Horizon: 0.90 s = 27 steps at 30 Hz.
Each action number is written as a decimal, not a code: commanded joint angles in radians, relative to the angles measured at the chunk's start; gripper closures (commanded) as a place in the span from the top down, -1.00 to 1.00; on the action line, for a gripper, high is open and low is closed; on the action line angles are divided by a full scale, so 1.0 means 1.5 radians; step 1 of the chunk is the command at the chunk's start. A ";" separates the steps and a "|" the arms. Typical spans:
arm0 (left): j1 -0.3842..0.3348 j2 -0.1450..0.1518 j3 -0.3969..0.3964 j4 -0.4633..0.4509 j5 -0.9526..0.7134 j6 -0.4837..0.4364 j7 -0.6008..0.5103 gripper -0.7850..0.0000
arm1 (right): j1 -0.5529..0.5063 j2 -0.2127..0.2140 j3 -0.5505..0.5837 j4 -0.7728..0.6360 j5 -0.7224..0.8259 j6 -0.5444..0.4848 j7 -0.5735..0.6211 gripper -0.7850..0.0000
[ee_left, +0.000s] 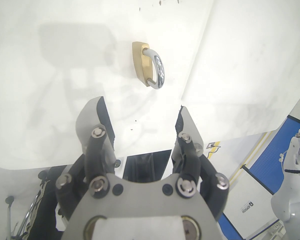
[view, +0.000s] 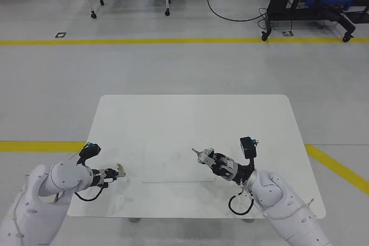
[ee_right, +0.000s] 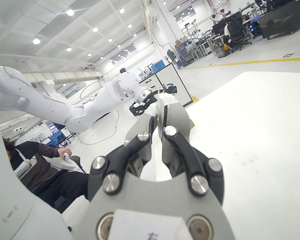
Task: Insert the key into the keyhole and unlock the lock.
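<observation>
A brass padlock (ee_left: 142,63) with a silver shackle (ee_left: 158,69) lies on the white table, a short way ahead of my left gripper (ee_left: 140,106). That gripper is open with nothing between its fingers, and it hovers by the table's front left edge (view: 118,173). Near the front middle of the table, my right gripper (view: 204,156) is held above the surface. In the right wrist view it (ee_right: 160,111) is shut on a thin silver key (ee_right: 159,106) seen edge-on, with the key's tip (view: 195,150) pointing toward the left arm.
The white table (view: 190,117) has rounded corners and a bare middle and far half. A faint seam (view: 172,182) runs along its front. Grey floor with yellow lines (view: 172,41) surrounds it, and a dark cart (view: 307,15) stands far back.
</observation>
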 commanded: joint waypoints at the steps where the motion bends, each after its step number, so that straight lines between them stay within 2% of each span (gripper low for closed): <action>1: -0.008 0.001 0.002 -0.003 0.017 0.007 -0.003 0.40 | 0.000 0.000 0.000 0.000 0.000 0.000 0.000 -1.00; 6: -0.037 0.000 0.022 0.005 0.034 0.016 -0.011 0.29 | 0.000 0.000 0.000 0.000 0.000 0.000 0.000 -1.00; 7: -0.044 0.000 0.028 0.010 0.036 0.016 -0.013 0.17 | 0.000 0.000 0.000 0.000 0.000 0.000 0.000 -1.00; 8: -0.052 -0.001 0.035 0.015 0.037 0.015 -0.017 -0.05 | 0.000 0.000 0.000 0.000 0.000 0.000 0.000 -1.00; 9: -0.060 -0.002 0.042 0.021 0.040 0.016 -0.019 -0.09 | 0.000 0.000 0.000 0.000 0.000 0.000 0.000 -1.00; 13: -0.085 -0.006 0.069 0.042 0.047 0.023 -0.026 -0.13 | 0.000 0.000 0.000 0.000 0.000 0.000 0.000 -1.00; 15: -0.093 -0.008 0.078 0.050 0.047 0.025 -0.026 -0.06 | 0.000 0.000 0.000 0.000 0.000 0.000 0.000 -1.00; 23: -0.108 -0.010 0.092 0.078 0.046 0.028 -0.021 -0.28 | 0.000 0.000 0.000 0.000 0.000 0.000 0.000 -1.00; 27: -0.118 -0.011 0.098 0.094 0.052 0.030 -0.017 -0.29 | 0.000 0.000 0.000 0.000 0.000 0.000 0.000 -1.00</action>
